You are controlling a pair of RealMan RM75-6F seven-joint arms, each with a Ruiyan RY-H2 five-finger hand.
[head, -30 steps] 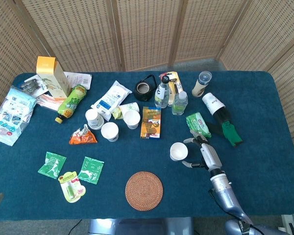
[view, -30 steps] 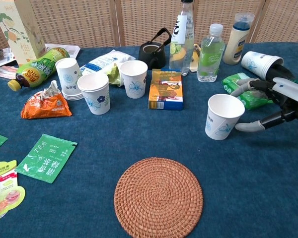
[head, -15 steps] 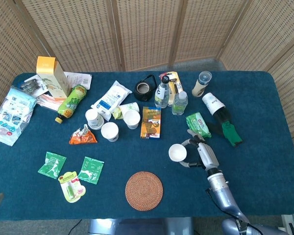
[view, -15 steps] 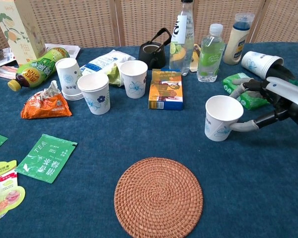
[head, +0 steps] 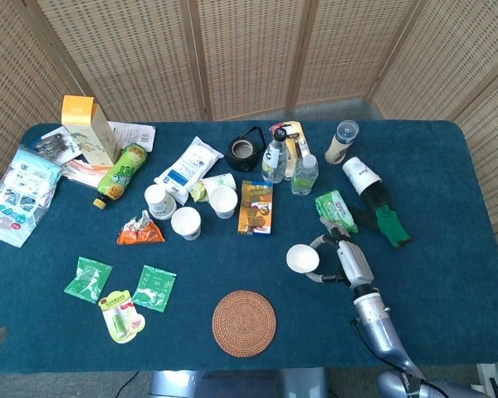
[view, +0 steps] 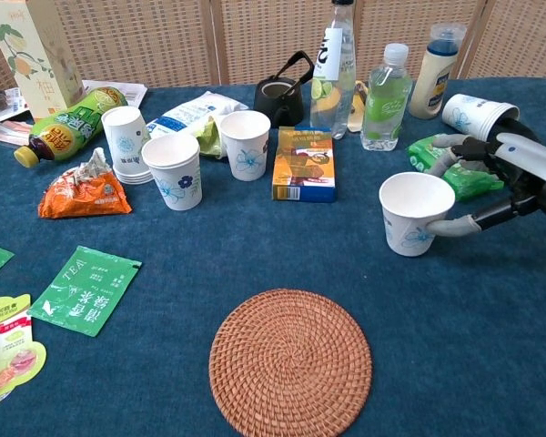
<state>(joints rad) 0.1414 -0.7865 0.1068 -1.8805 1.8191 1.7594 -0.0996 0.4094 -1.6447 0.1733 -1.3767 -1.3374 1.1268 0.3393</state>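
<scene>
Bright, even daylight in both views; soft short shadows under items, no glare. Sharp focus throughout; slight wide-angle bending at head-view edges.

Plenty of open blue surface [view: 491, 364] in front of and to the right of the woven coaster [view: 290, 360]. The back is the crowded part: green packet [view: 450, 173] and tipped cup [view: 469, 116] sit right behind the right hand [view: 514, 187], with bottles [view: 385, 91] and the orange box [view: 304, 163] beyond to the left.
</scene>
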